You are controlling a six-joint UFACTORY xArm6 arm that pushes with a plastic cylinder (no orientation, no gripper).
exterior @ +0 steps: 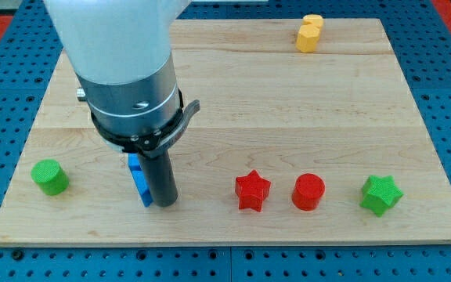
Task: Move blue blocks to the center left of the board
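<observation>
Table (233, 94): wooden board, seven items.
- My tip (164, 204): rod end, no gripper fitted, so nothing open or shut; touching the blue block's right side.
- Blue block (139, 182): elongated, lower left, partly hidden by the arm.
- Green cylinder (50, 177): far left.
- Red star (252, 191), red cylinder (308, 192), green star (381, 195): bottom row, right.
- Yellow block (309, 34): top right.

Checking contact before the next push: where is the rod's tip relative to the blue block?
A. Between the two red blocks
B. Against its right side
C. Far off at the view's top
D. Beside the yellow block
B: my tip stands right against the blue block, on its side toward the view's right, near the board's lower left; the yellow block and the red ones are well away.
</observation>
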